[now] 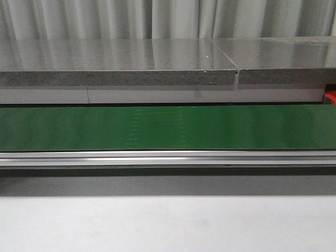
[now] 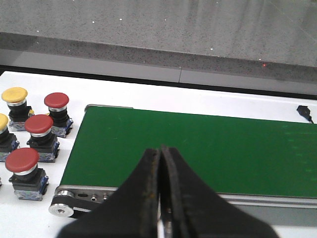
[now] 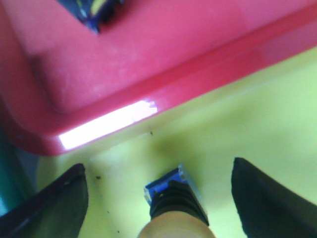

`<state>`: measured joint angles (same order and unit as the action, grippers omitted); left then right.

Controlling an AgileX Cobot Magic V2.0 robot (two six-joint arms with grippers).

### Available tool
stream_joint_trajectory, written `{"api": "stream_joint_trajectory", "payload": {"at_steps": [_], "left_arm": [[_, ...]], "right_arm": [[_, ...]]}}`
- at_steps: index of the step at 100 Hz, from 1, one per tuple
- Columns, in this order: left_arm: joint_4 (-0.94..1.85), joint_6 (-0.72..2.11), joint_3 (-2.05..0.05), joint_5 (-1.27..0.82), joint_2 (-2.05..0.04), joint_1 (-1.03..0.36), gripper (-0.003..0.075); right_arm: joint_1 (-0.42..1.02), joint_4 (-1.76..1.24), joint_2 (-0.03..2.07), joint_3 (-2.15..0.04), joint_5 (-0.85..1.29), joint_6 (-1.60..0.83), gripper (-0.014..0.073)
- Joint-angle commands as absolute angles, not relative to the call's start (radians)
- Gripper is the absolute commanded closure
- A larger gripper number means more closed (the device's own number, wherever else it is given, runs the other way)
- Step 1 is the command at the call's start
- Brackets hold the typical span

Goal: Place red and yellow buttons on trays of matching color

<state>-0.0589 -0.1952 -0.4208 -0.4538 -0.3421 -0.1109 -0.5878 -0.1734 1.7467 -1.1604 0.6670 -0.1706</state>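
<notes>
left end effector [image 2: 159, 163]: fingers pressed together with nothing between them, hanging over the near end of the green conveyor belt [image 2: 198, 148].
right end effector [image 3: 158, 193]: fingers spread wide apart, above the yellow tray [image 3: 237, 124], with a yellow button [image 3: 173, 208] standing between them, touching neither finger.
yellow button in tray: it rests on the yellow tray floor; its blue-and-grey base [image 3: 166, 186] shows beyond the blurred cap.
red tray [image 3: 148, 64]: just beside the yellow tray, their rims touching or nearly so; a dark object with blue and yellow bits [image 3: 94, 10] lies inside it at the frame edge, too cut off to identify.
loose buttons: on the white desk [image 2: 29, 213] beside the belt end stand three red buttons [image 2: 22, 159] [image 2: 39, 124] [image 2: 56, 100] and two yellow ones [image 2: 14, 94] [image 2: 2, 122], upright and close together.
front view: only the green belt [image 1: 168, 127], its metal rail [image 1: 168, 157] and a sliver of red [image 1: 331, 97] at the far right edge are visible; no arm is seen.
</notes>
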Motion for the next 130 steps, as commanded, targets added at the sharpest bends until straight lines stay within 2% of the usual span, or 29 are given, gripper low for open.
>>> {"api": "stream_joint_trajectory", "payload": {"at_steps": [1, 17, 62, 96, 103, 110, 130], "left_arm": [[-0.058, -0.194, -0.449, -0.379, -0.350, -0.118, 0.0739], [-0.058, -0.194, -0.449, -0.379, -0.350, -0.118, 0.0739], [-0.058, -0.194, -0.449, -0.379, -0.350, -0.118, 0.0739], [-0.058, -0.194, -0.449, -0.379, -0.350, -0.118, 0.0739], [-0.058, -0.194, -0.449, -0.379, -0.350, -0.118, 0.0739], [-0.058, -0.194, -0.449, -0.379, -0.350, -0.118, 0.0739], [-0.058, -0.194, -0.449, -0.379, -0.350, -0.118, 0.0739]], "right_arm": [[-0.592, -0.196, 1.644, -1.181, 0.606, -0.174, -0.0001], [-0.536, -0.213, 1.529, -1.181, 0.563, -0.216, -0.0001], [-0.191, -0.212, 1.244, -1.142, 0.531, -0.291, -0.0001], [-0.103, -0.212, 1.041, -0.954, 0.514, -0.316, 0.0007], [-0.100, -0.212, 0.997, -0.919, 0.524, -0.316, 0.0064], [-0.100, -0.212, 0.954, -0.890, 0.535, -0.316, 0.0172], [-0.100, -0.212, 0.841, -0.832, 0.536, -0.316, 0.0584]]}}
